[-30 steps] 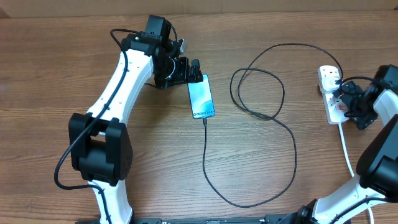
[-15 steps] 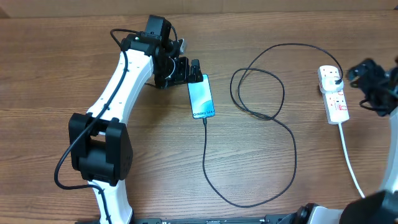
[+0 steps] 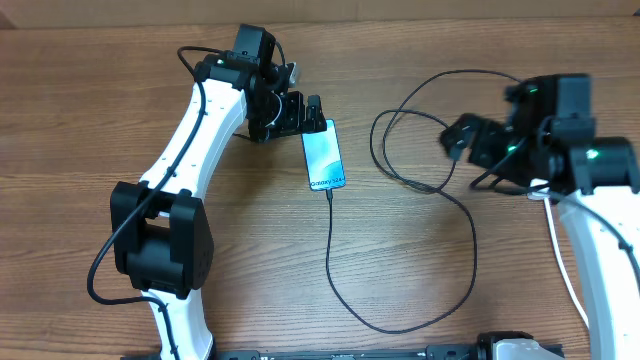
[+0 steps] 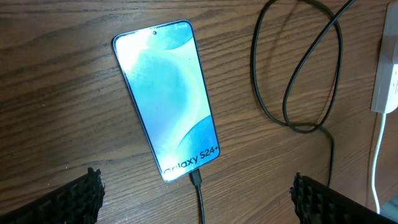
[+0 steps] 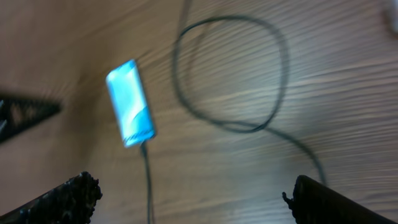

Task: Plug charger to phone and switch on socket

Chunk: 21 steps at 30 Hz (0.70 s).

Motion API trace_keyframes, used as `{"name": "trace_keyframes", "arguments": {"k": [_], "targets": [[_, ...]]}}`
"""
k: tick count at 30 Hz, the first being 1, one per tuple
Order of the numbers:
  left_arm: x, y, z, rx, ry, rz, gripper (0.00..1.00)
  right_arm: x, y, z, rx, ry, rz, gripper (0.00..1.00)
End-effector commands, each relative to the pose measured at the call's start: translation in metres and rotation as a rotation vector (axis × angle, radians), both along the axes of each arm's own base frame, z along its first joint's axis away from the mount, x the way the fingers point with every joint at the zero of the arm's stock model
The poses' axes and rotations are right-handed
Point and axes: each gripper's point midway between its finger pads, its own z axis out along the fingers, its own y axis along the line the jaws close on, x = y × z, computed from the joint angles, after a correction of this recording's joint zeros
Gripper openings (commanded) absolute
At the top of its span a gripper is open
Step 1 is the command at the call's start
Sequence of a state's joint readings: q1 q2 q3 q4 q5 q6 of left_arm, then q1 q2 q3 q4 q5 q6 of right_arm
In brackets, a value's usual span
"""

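Note:
The phone lies face up on the wooden table, with its teal screen and "Galaxy S24" lettering showing. The charger cable is plugged into its bottom edge, and the connector shows in the left wrist view. The cable loops right towards the socket. My left gripper is open and empty at the phone's top end. My right gripper is open and empty above the cable loop. The right arm hides most of the socket; an edge shows in the left wrist view.
The strip's thick white cord runs down the right side towards the front edge. The black cable sweeps in a wide arc across the table's front middle. The right wrist view is blurred; the phone shows there.
My right arm has swung left from beside the power strip to over the cable loop, and it now covers the strip. The left arm, phone and cable have not moved.

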<state>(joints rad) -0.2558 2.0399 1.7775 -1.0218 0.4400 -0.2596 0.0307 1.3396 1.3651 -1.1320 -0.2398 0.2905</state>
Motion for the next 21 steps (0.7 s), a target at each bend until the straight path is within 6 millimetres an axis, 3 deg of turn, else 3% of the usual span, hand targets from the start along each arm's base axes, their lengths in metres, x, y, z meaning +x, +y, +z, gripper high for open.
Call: {"name": "trace_keyframes", "arguments": {"k": [1,4,7,21], "targets": [[0.005,-0.001,0.015,-0.010,-0.037,0.009,1.00,-0.020,0.038,0.022,0.009,-0.060,0.131,1.00],[0.005,-0.001,0.015,-0.010,-0.037,0.009,1.00,-0.038,0.062,0.028,0.019,-0.062,0.211,1.00],[0.005,-0.001,0.015,-0.010,-0.037,0.009,1.00,-0.048,0.072,0.026,0.022,-0.040,0.243,1.00],[0.005,-0.001,0.015,-0.010,-0.037,0.009,1.00,-0.047,0.076,0.020,0.018,-0.019,0.252,1.00]]}}
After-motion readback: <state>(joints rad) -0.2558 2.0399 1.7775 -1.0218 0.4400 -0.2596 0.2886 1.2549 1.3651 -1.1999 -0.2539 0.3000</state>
